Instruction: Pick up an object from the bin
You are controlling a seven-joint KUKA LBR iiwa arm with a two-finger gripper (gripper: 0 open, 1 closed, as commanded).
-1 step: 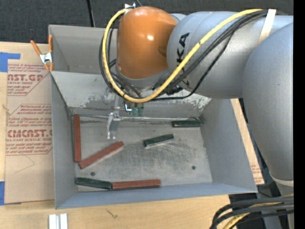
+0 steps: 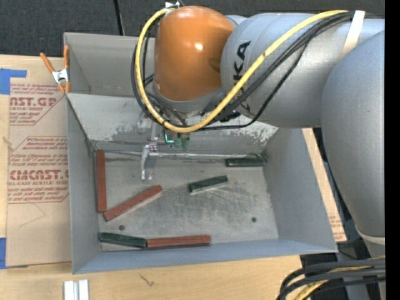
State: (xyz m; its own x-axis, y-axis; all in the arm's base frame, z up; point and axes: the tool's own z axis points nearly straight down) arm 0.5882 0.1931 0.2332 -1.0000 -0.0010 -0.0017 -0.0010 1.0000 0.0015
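Step in hand: the approach, by my judgement; nothing is seen lifted, and all six bars lie flat on the bin's floor.
Pincer (image 2: pixel 147 170): hangs low in the far-left part of the grey metal bin (image 2: pixel 81 186), under the orange wrist cover; I cannot tell whether it is apart or together, and no thing is seen in it.
Nearest things: the upright red-brown bar (image 2: pixel 100 181) to its left, along the left wall; the slanted red-brown bar (image 2: pixel 132 203) just nearer than its tip.
Other things: a dark green bar (image 2: pixel 208 184) at the centre; a second dark green bar (image 2: pixel 245 162) by the far wall on the right; a third dark green bar (image 2: pixel 122 240) and a long red-brown bar (image 2: pixel 179 241) end to end along the near wall.
Next move: probably a short shift nearward to set the pincer across the slanted bar's width, then descend.
Edges: four bars hug walls, leaving little room on one side.
Open room: the slanted bar and the centre green bar lie free on bare floor.
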